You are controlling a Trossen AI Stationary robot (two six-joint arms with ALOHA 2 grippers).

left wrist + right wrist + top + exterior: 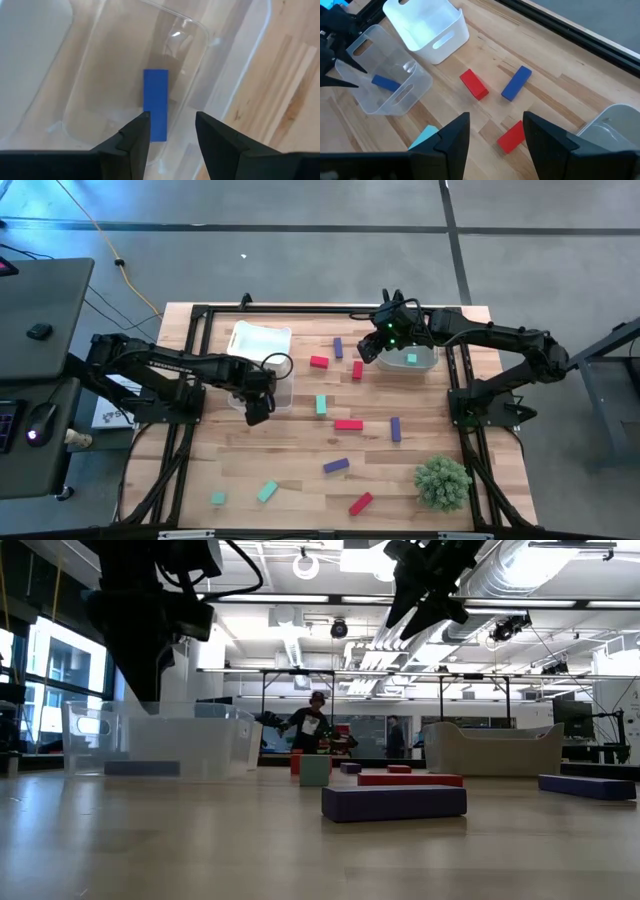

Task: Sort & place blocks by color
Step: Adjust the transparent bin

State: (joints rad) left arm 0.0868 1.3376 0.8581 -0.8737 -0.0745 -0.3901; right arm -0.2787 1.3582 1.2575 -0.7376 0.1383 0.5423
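My left gripper (170,132) hangs over the clear bin (272,385) at the table's left-centre, fingers apart, holding nothing. A purple block (155,104) lies flat on the clear bin's floor right below the gap; the right wrist view shows it inside that bin too (386,82).

My right gripper (492,132) hovers at the far right, just left of the second clear bin (418,360), fingers spread, empty. A teal block (411,359) sits in that bin.

A white bin (258,340) stands just beyond the left clear bin.

The rest of the blocks are loose on the wood: a red one (319,362), a purple one (338,347) and a red one (357,369) far-centre; a teal cube (321,405), a red bar (348,424) and a purple one (396,429) mid-table; a purple bar (336,466), two teal ones (267,492) (218,498) and a red one (361,503) near the front edge.

A green plant ball (442,481) sits at near right.
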